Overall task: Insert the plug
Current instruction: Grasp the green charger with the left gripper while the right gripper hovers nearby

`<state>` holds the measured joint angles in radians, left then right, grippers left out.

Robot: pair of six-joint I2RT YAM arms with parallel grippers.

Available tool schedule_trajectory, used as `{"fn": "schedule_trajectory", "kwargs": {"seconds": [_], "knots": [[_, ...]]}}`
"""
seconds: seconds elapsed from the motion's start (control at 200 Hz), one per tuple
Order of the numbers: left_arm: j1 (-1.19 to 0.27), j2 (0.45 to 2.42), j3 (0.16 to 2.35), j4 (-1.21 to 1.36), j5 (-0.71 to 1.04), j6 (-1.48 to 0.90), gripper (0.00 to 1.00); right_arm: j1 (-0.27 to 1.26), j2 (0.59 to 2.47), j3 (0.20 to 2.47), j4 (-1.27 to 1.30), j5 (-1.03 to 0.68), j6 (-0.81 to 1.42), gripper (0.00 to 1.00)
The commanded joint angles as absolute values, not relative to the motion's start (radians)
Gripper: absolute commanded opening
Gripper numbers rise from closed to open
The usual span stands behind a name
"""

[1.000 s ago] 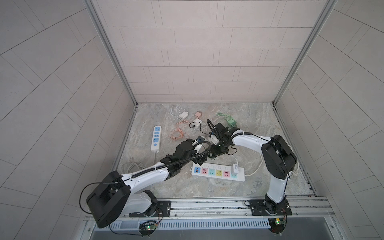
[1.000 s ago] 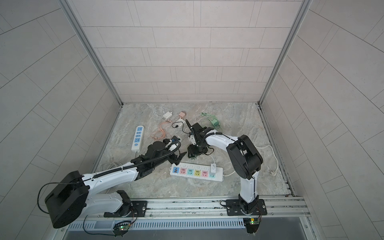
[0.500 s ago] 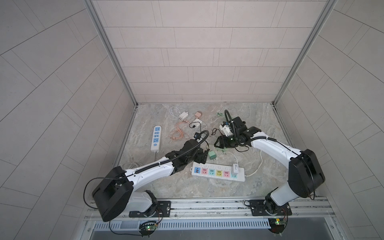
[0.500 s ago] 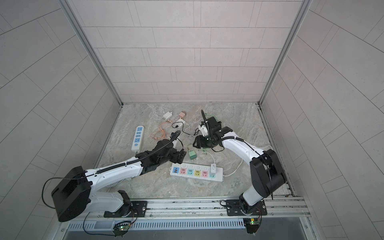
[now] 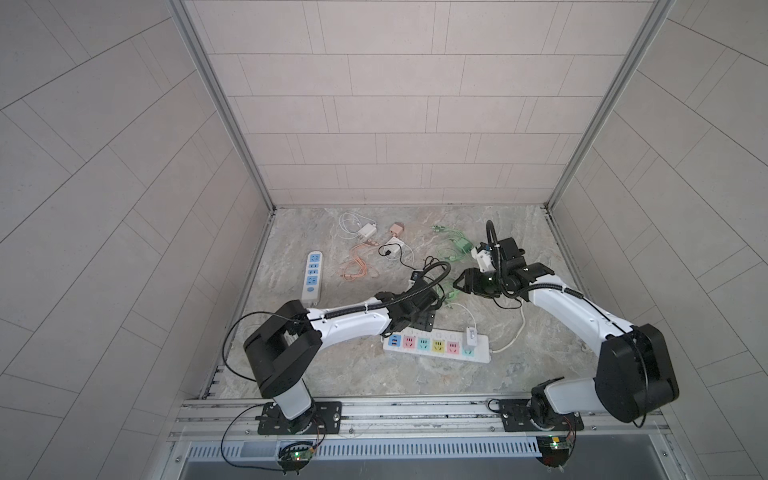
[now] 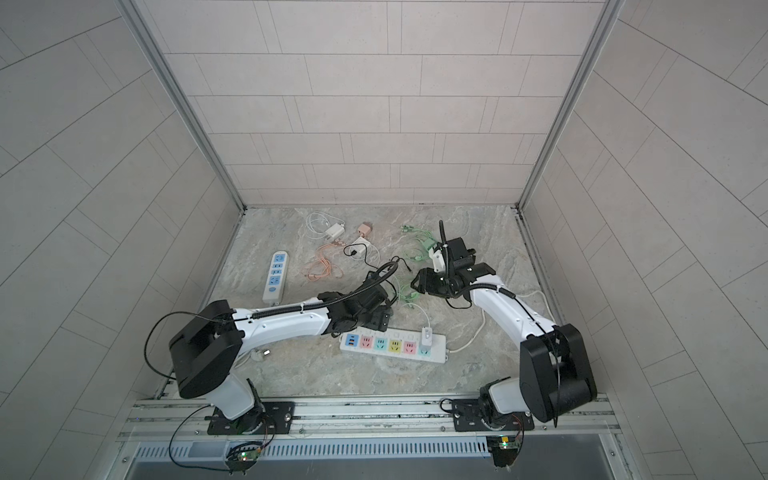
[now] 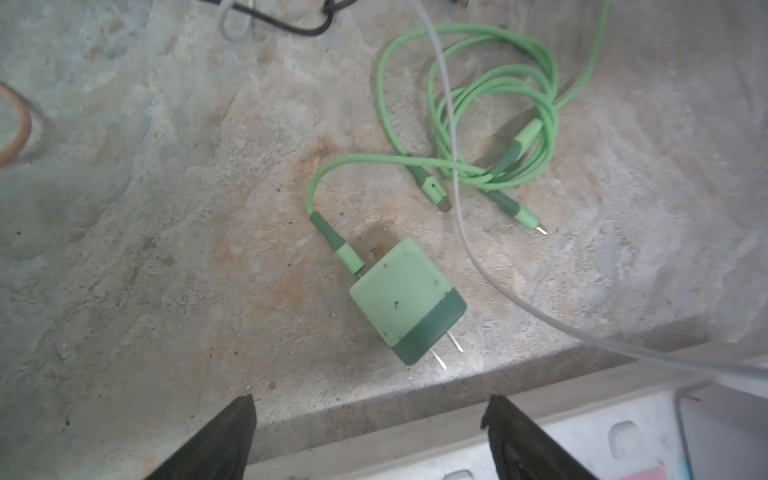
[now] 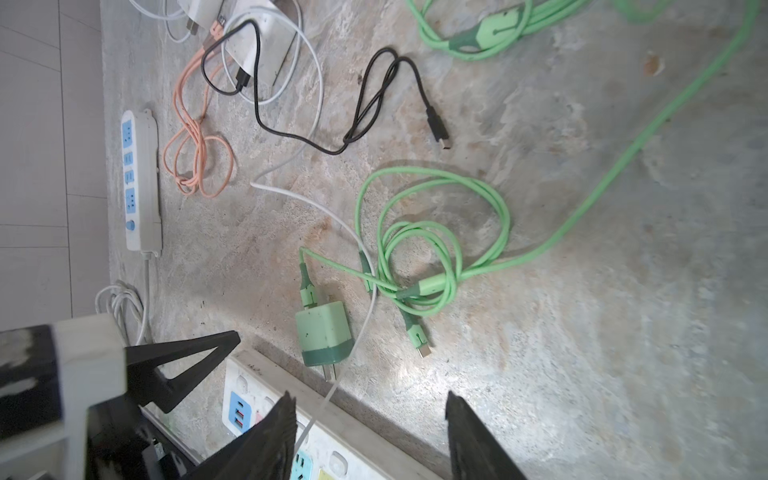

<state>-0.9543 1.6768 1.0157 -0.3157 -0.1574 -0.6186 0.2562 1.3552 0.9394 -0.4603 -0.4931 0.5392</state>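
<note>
In my left wrist view the edge cut off my left gripper (image 7: pixel 370 401) behind its fingertips, and the power strip (image 7: pixel 582 436) showed only a blurred corner. The green plug (image 7: pixel 405 301) I could not pick out in either top view; too small.

Both top views look steeply down from high above the rail (image 5: pixel 415 411) side, taking in the whole stone floor (image 5: pixel 374 382) in the lower half of the frame. Each wrist camera hangs close over that floor, angled downward; both share the green plug (image 7: pixel 407 299) and the power strip (image 8: pixel 353 436).
</note>
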Motion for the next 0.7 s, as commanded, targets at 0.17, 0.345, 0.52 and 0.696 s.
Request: {"fn": "schedule_trajectory", "kwargs": {"seconds": [0.17, 0.345, 0.52, 0.696], "knots": [[-0.953, 1.731, 1.089, -0.312, -0.154, -0.700, 0.91, 0.218, 1.227, 0.877, -0.465, -0.444, 0.533, 0.57], [-0.944, 1.787, 1.144, -0.324, -0.167, -0.751, 0.90, 0.194, 1.211, 0.859, -0.459, -0.459, 0.522, 0.57], [-0.921, 1.860, 1.198, -0.332, -0.120, -0.771, 0.88, 0.180, 1.202, 0.852, -0.457, -0.480, 0.510, 0.57], [-0.903, 1.913, 1.229, -0.339, -0.101, -0.779, 0.85, 0.173, 1.191, 0.844, -0.457, -0.494, 0.492, 0.56]]}}
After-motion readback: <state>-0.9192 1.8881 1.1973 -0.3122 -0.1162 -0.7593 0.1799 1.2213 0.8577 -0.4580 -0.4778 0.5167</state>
